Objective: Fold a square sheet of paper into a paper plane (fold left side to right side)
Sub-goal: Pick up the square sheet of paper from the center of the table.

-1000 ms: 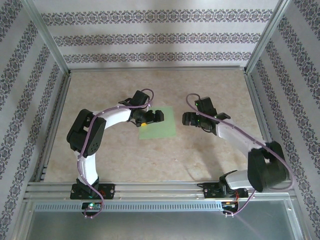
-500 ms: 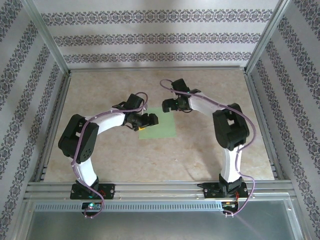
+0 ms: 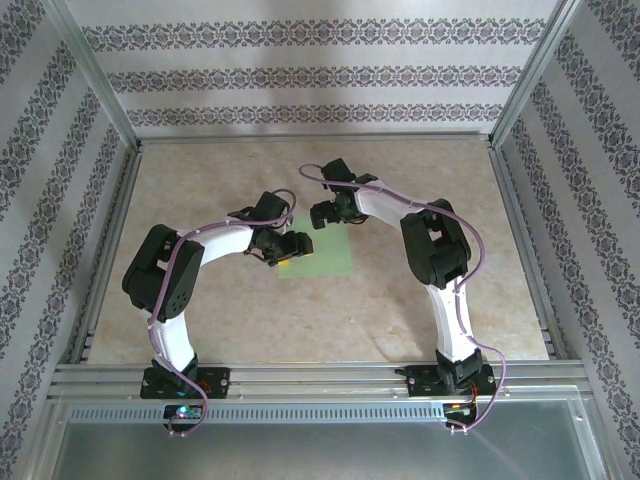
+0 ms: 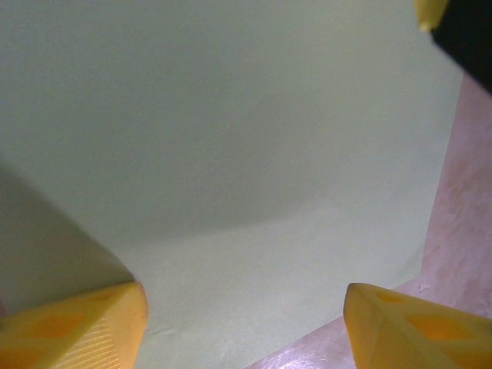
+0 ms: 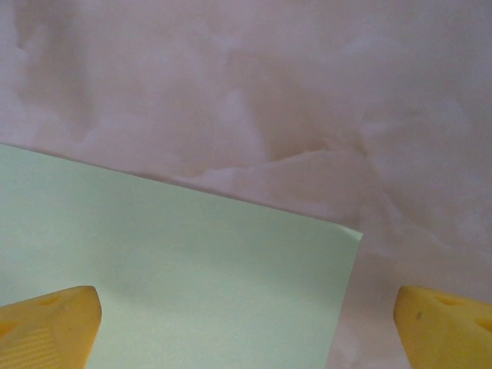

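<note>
The square sheet of paper (image 3: 326, 258) is light green and lies flat on the table's middle. A paper plane is out of view. My left gripper (image 3: 296, 246) stands over the sheet's left edge. In the left wrist view it (image 4: 242, 332) is open, its yellow fingertips (image 4: 77, 329) wide apart with the sheet (image 4: 231, 154) under them. My right gripper (image 3: 321, 213) hovers at the sheet's far edge. It (image 5: 246, 329) is open too, and the sheet's corner (image 5: 350, 234) lies between its yellow fingertips (image 5: 54, 323).
The beige marbled table (image 3: 250, 320) is boxed in by metal frame rails (image 3: 515, 230) and patterned walls. The right gripper's black body (image 4: 465, 34) pokes into the left wrist view's top right corner.
The right arm has swung from the right side across to the sheet's far edge. The left gripper's jaws have narrowed somewhat and it has edged slightly left.
</note>
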Robot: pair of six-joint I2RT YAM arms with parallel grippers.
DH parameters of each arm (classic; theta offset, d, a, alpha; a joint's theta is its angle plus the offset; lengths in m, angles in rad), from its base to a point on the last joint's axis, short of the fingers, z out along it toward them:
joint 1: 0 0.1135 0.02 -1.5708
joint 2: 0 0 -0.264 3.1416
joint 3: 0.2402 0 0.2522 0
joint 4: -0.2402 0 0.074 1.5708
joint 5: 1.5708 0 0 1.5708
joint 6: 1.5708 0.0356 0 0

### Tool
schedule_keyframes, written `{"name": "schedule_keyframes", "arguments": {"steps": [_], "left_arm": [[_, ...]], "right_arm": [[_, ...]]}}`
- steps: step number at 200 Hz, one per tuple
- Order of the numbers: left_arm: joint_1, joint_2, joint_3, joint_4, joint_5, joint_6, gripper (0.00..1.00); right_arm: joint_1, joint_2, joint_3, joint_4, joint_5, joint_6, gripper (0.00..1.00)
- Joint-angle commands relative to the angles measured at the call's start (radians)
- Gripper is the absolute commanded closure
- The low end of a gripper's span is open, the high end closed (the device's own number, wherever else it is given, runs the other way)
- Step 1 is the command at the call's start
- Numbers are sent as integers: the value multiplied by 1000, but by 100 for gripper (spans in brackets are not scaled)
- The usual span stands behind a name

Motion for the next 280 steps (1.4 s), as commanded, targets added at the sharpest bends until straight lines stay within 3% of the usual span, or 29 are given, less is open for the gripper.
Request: {"name": "schedule_keyframes", "arguments": {"steps": [1,106,140,182,221,246,280], "left_arm": [[9,48,7,-52,-30,-1,30],[9,53,1,-22,-28,4,35],[8,41,-5,21,-10,-2,36],[10,0,-27,90,-5,-15,36],[26,-80,-33,116,-16,9,33],[76,-183,-60,118,-21,29,29],[215,-358,-135,144,47,46,23]], "right_arm": [[21,32,33,-44,17,-23,2],[107,20,1,-46,-41,28,6],[109,-1,-17,-51,-69,39,18],[100,-49,-67,-11,-114,19,48],[67,-106,-106,35,-237,26,60],[46,-163,-151,77,-306,42,66],[-2,-275,-235,136,-430,90,73]]}}
